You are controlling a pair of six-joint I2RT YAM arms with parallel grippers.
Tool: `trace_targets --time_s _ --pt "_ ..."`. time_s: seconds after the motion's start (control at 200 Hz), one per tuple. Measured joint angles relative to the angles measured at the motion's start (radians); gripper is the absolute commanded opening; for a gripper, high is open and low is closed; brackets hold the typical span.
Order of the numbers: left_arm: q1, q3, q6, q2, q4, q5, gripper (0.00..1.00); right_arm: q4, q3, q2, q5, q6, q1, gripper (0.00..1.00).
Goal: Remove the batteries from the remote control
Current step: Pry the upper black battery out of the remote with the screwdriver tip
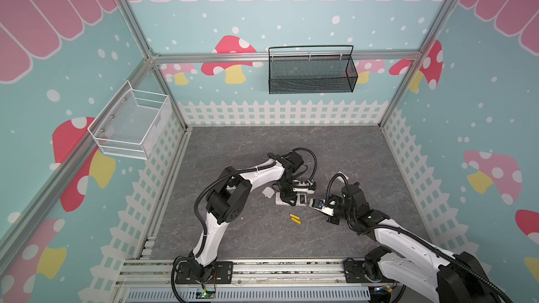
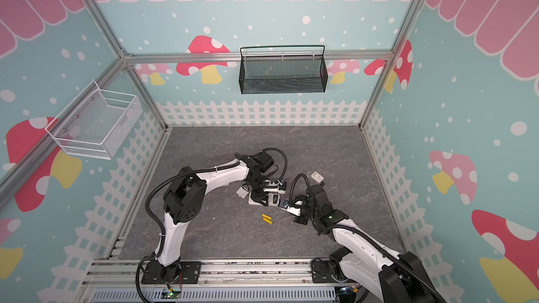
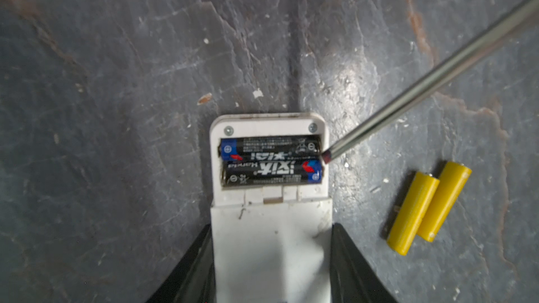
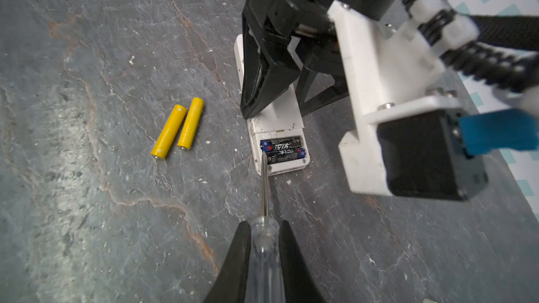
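fingers [image 4: 237, 260] on right pinch screwdriver [image 4: 264, 188], tip at batteries [image 4: 282, 150].

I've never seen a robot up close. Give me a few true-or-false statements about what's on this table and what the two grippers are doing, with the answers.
1. Two black batteries sit in the remote's open compartment. True.
2. The yellow batteries are inside the remote. False: the yellow batteries lie on the table beside it.
3. The right gripper holds a screwdriver. True.
4. The left gripper is empty. False: the left gripper clasps the remote.
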Motion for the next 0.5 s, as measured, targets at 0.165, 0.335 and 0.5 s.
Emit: trace_targets --time_s 0.165,0.335,0.5 --pt "0.000 -0.002 0.000 -0.002 0.002 -0.001 0.48 -0.011 0.015 0.017 -0.001 0.000 0.000 0.00" --pt "-0.001 -0.002 0.002 -0.002 0.002 -0.002 0.48 -0.022 0.019 0.018 0.003 -0.004 0.000 0.00" --pt "-0.002 -0.002 0.003 -0.002 0.002 -0.005 0.48 -0.046 0.031 0.018 0.007 -0.016 0.000 0.00"
